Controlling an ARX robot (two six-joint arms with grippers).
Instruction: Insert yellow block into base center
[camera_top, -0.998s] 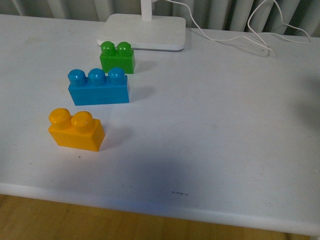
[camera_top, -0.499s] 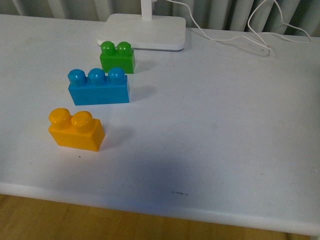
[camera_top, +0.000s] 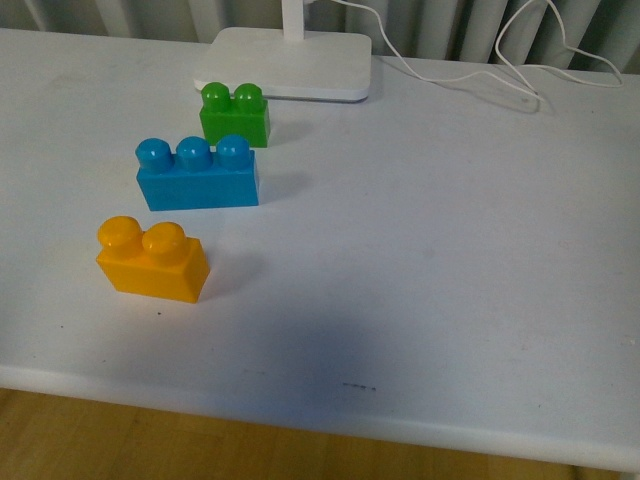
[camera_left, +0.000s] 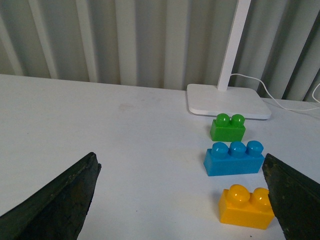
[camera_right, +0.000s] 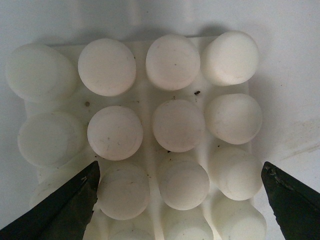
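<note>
The white table (camera_top: 450, 280) carries everything in the front view. At its 12 o'clock edge sits the flat white lamp foot (camera_top: 285, 62), with a thin white cable (camera_top: 470, 75) trailing off toward 2 o'clock.

The base (camera_right: 144, 102) shows only in the right wrist view, where it fills the picture: rows of round white studs, every visible top uncovered, with dark specks on the plate between them. The right jaws hang over it, spread wide to either side and holding nothing. Where the base lies on the table cannot be told.

The blue brick (camera_top: 197, 175), with three studs, stands upright at about 10 o'clock from the table's middle. The yellow block (camera_top: 152, 260) stands at 7 o'clock from it, near but apart, studs up, at roughly 8 o'clock on the table. The green brick (camera_top: 234, 115) stands at 1 o'clock from the blue one, just in front of the lamp foot.

The left jaws are spread wide above the table, empty, with all three bricks ahead of them.
</note>
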